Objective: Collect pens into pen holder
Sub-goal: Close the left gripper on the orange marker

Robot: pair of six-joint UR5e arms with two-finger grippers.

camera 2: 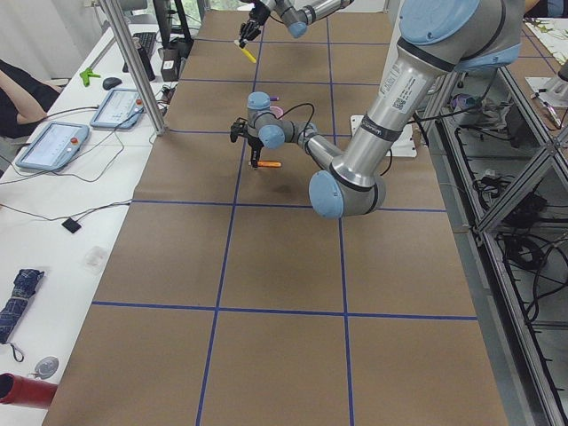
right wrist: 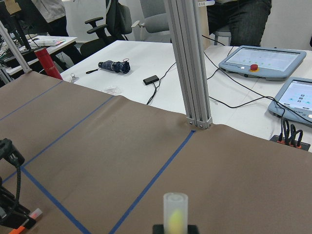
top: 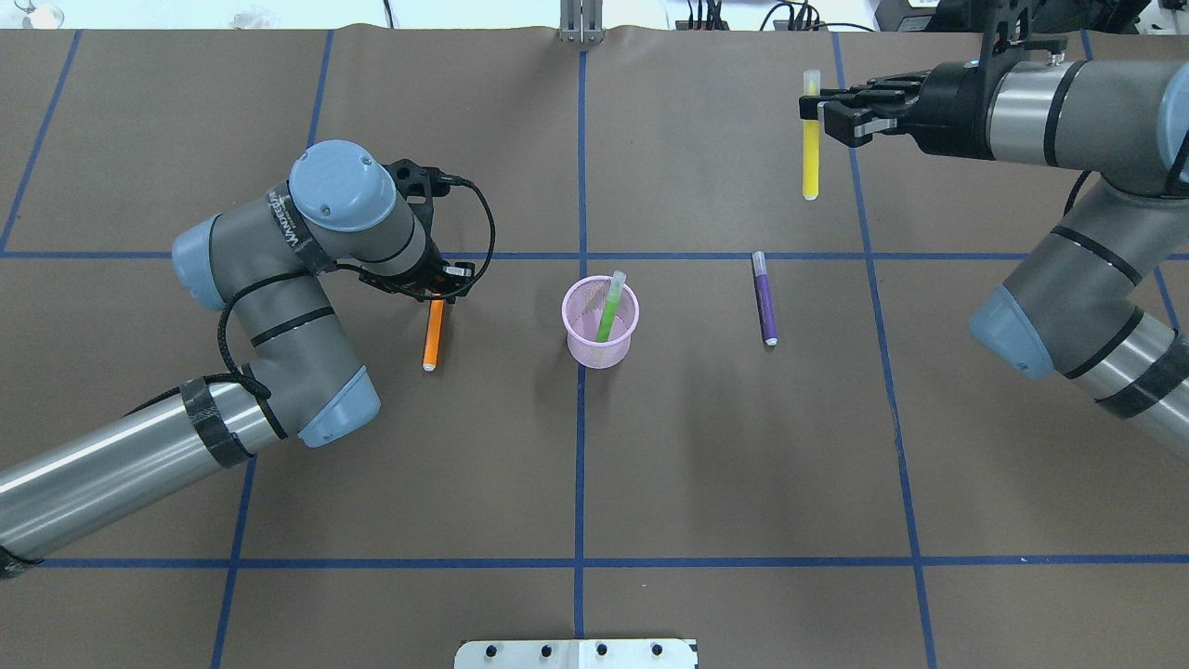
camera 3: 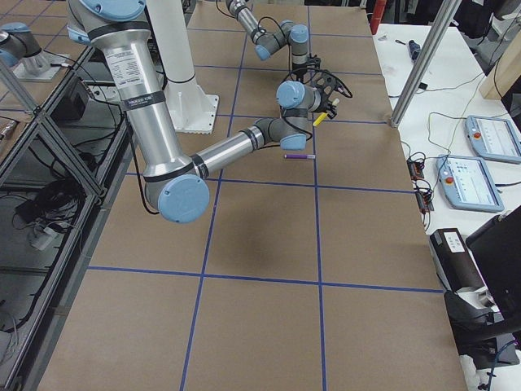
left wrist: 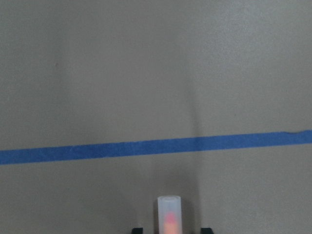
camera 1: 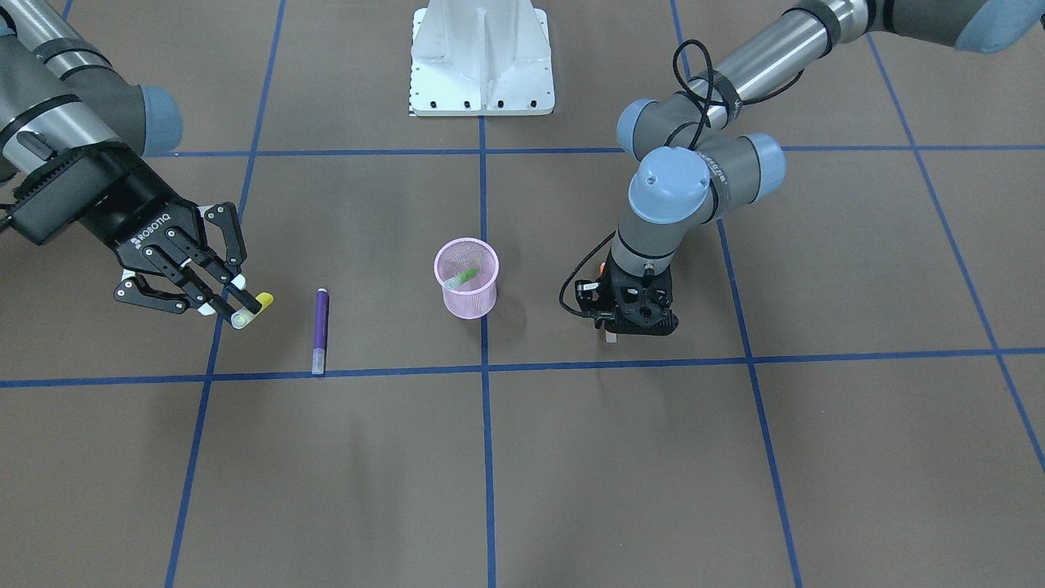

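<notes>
Right gripper (top: 817, 104): clamped on yellow pen (top: 811, 149) near cap, lifted off table, apparently for carrying to holder (top: 594, 358). Left gripper (top: 435, 290): down astride orange pen (top: 433, 339), jaws narrowly apart, seemingly ready to pinch. Green pen (top: 610, 311) leaning inside holder; purple pen (top: 764, 311) flat, apart.

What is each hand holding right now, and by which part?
The right hand pinches a yellow pen near its capped end. The left hand straddles the orange pen on the table, apparently not yet clamped.
</notes>
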